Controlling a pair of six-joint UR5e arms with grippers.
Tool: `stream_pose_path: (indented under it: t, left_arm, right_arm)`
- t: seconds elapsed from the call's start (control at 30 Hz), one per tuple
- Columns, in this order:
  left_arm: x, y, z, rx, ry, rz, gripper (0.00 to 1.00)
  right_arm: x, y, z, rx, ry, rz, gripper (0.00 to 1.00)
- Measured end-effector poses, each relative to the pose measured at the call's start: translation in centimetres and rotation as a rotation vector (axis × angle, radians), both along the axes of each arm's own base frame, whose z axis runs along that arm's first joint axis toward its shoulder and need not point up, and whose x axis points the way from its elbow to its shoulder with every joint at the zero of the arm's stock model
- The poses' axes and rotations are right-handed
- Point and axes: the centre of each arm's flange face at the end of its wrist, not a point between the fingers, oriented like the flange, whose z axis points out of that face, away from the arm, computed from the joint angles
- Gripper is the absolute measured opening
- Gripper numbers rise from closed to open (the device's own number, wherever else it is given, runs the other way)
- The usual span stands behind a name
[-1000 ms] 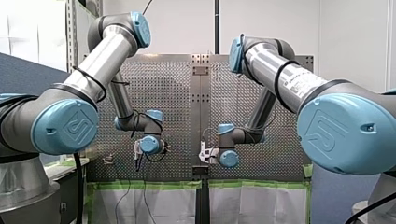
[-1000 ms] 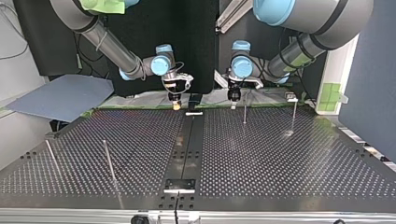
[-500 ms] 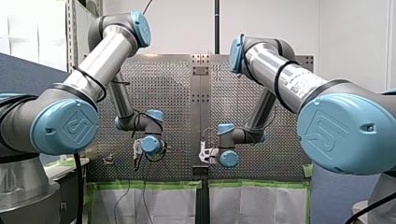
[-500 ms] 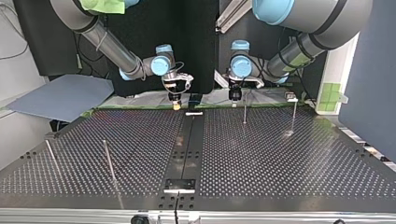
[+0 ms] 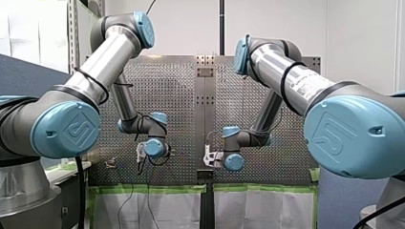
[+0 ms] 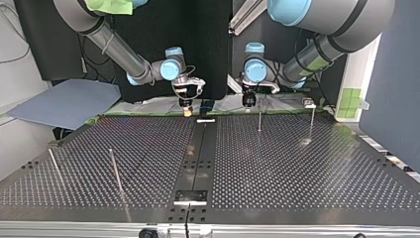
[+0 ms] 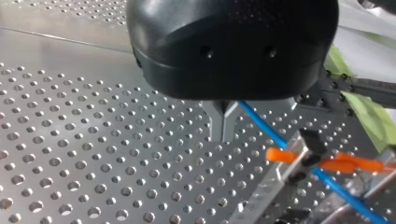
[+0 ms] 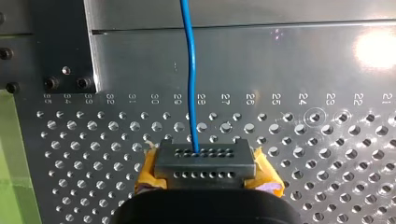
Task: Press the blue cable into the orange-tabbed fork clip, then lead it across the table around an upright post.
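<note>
Change: no shift is seen in either arm or in the cable against the frames of a second ago; both end effectors are found at the same spots, at the far edge of the surface [image 6: 297, 173] in the top view.
Left end effector [image 7: 223, 135]: the fingers are drawn together, narrow. The cable [image 7: 264, 128] is seen emerging just behind them. Whether it is gripped cannot be told.
Right end effector [image 8: 204, 161]: it is closed on the cable, which enters between the yellow pads [image 8: 149, 176] and runs straight ahead over the perforated plate.
Cable: from the left fingers it is led aslant to the clip [image 7: 327, 162] and is seen crossing it between the orange tabs.
Around: a first post [image 6: 259, 119] stands upright just beside the left end effector. A second post [image 6: 311, 123] stands near the clip. A third post [image 6: 115, 168] and a fourth post [image 6: 53, 166] are set well apart from these, at the top view's left.
Beside the surface: a grey sheet [image 6: 64, 101] is laid at the top view's left.
</note>
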Motion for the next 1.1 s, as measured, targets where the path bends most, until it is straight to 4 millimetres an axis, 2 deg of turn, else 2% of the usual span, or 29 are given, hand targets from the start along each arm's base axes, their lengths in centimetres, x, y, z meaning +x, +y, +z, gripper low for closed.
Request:
stream_pose_path:
  t: [0.4, 0.57, 0.7, 1.1]
  left_arm:
    - [0.2, -0.1, 0.2, 0.003, 0.005, 0.001, 0.00]
    - [0.3, -0.5, 0.6, 0.026, 0.027, -0.006, 0.00]
    - [0.4, -0.9, 1.5, 0.042, 0.036, -0.016, 0.00]
    - [-0.5, -2.6, 6.5, 0.011, 0.023, -0.043, 0.00]
  right_arm:
    - [-0.2, 0.0, -0.1, 0.014, 0.019, -0.002, 0.00]
    - [-0.1, -0.4, 0.7, 0.005, 0.036, -0.001, 0.00]
    - [0.2, -0.5, 2.6, 0.000, 0.040, 0.001, 0.00]
    - [1.0, -0.1, 9.3, -0.004, 0.041, 0.009, 0.00]
